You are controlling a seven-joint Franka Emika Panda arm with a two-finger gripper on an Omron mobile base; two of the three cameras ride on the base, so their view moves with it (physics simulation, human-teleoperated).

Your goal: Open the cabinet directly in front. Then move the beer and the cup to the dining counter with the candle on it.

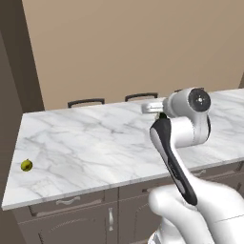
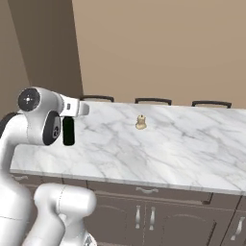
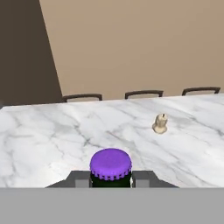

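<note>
Revealing fruit (image 1: 26, 165) left of candle (image 2: 141, 123)

Plain tan back wall (image 2: 158, 48), dark brown panel (image 2: 43, 48) at its left, three dark chair backs (image 2: 153, 101) ranged along its foot, even flat lighting.

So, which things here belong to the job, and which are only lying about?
Job:
- beer, held in the claw
- candle
- dining counter

Lying about:
- small yellow-green fruit near the counter's left end
- chair backs behind the counter
</note>
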